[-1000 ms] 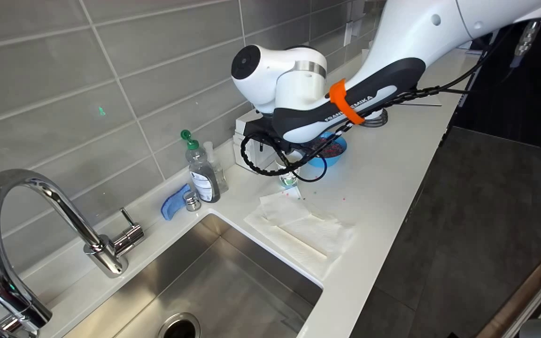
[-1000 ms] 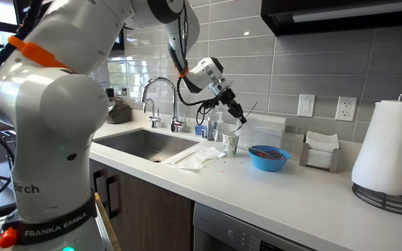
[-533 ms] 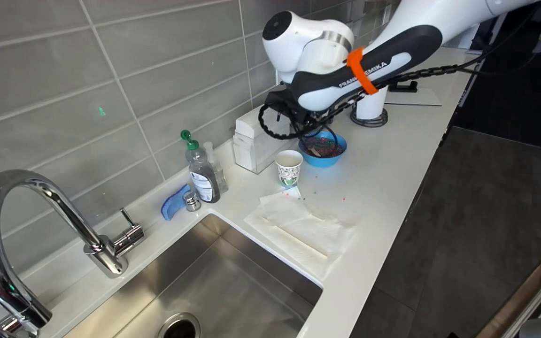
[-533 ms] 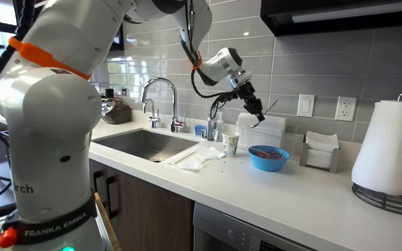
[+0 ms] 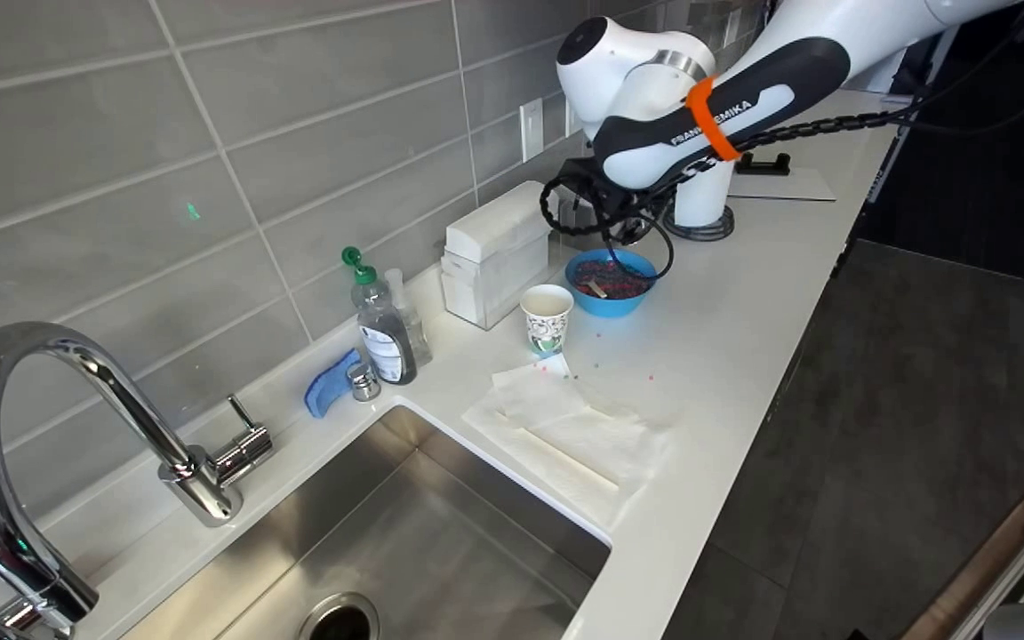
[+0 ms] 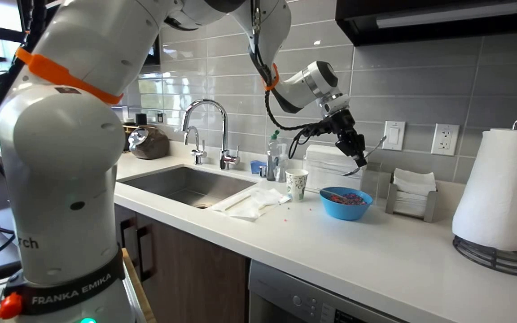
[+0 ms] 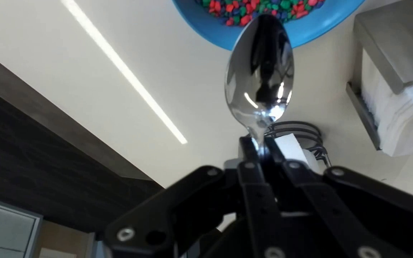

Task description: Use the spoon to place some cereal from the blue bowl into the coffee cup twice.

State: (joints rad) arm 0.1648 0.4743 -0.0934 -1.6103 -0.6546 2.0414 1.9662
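Swinging clear of the coffee cup [image 6: 296,186] toward the blue bowl [image 6: 346,211], the pincer [image 7: 260,145], now clamped on a bare-looking spoon [image 7: 260,71], is likely lining up a scoop, with the cereal [image 7: 253,7] lying below the pincer, ahead of the spoon's tip, and the cup farther off.

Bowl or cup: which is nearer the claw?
The bowl, blue with cereal inside: in the wrist view, the spoon in the claw overlaps its rim. The cup, white, stands farther off, toward the sink, in both exterior views.
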